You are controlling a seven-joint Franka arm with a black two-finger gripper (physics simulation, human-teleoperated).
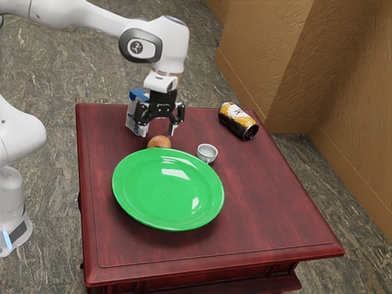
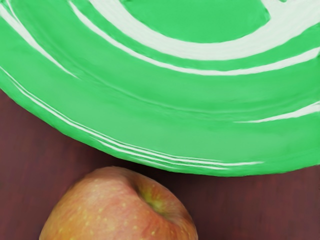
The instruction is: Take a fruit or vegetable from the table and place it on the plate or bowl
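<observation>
One claw (image 1: 160, 128) hangs spread wide (holding nothing) just above the apple (image 1: 159, 143).

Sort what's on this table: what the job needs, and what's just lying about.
For the job: apple; plate.
Lying about: carton; can, on its side; cup.

White, rounded arm (image 1: 79, 15) with a grey joint cap (image 1: 139, 46) and black gripper (image 1: 160, 127).
</observation>
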